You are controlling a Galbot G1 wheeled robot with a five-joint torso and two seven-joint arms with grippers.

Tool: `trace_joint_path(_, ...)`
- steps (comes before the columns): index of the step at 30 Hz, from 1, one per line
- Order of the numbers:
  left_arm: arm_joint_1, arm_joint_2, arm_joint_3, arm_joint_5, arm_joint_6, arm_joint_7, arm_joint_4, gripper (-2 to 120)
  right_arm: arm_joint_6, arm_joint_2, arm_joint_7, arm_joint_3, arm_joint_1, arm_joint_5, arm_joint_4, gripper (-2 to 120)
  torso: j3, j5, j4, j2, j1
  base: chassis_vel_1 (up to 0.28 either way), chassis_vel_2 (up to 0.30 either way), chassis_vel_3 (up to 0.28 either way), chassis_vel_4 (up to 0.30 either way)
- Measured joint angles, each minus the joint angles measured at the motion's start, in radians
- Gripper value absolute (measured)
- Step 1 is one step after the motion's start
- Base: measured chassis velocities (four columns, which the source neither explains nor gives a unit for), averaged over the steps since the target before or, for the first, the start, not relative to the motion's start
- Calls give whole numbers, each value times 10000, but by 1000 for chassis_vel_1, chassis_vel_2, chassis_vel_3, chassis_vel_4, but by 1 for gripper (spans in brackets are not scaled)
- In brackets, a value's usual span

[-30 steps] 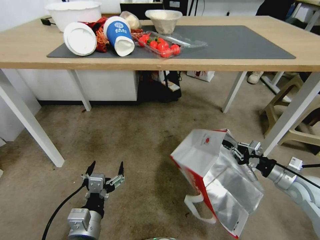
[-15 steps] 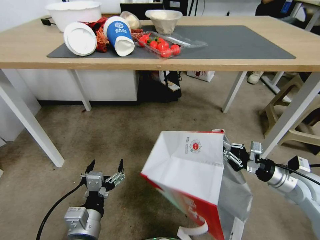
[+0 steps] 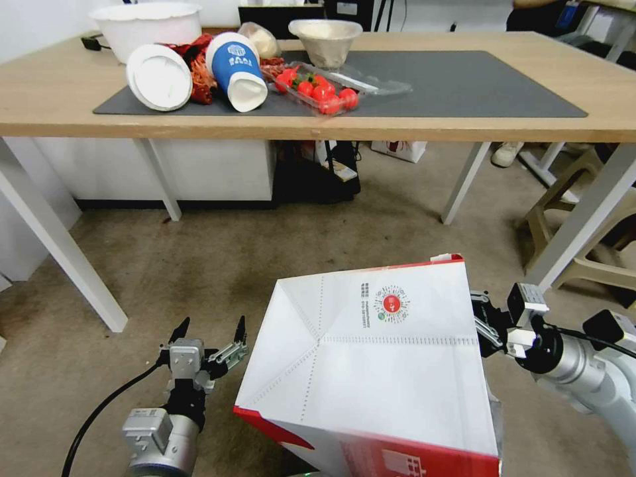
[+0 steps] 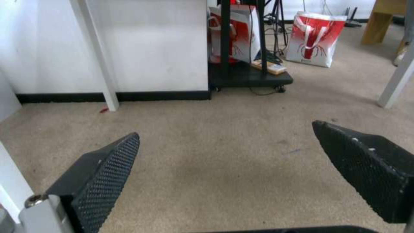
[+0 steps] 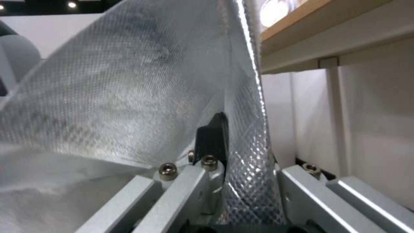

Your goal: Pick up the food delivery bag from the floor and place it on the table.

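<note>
Partly cropped bag [image 3: 371,371], right gripper [image 3: 482,324]

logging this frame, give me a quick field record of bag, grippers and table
bag: off the floor, tipped, held by its foil-lined edge
right gripper: shut on the bag's edge, foil pinched between its fingers
left gripper: open, low over the floor, holding nothing
table: bag not on it; mat free on robot's right half

Food delivery bag [image 3: 371,371] lower part cut off; handles hidden; logo [image 3: 391,303] text illegible.
</note>
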Motion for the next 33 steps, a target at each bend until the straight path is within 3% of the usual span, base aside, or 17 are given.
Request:
trace_joint_path(28, 93, -105, -69, -3, -153, -87, -77, 100, -568, -262, -1215, 504, -127, 174, -234, 0, 0, 0, 1, 0, 0, 0, 0, 0, 0)
trace_joint_path(33, 138, -90, -119, -55, -503, 70, -79, 100, -561, -191, -1294, 567, -244, 125, -190, 0, 0, 0, 0, 0, 0, 0, 0, 0, 0)
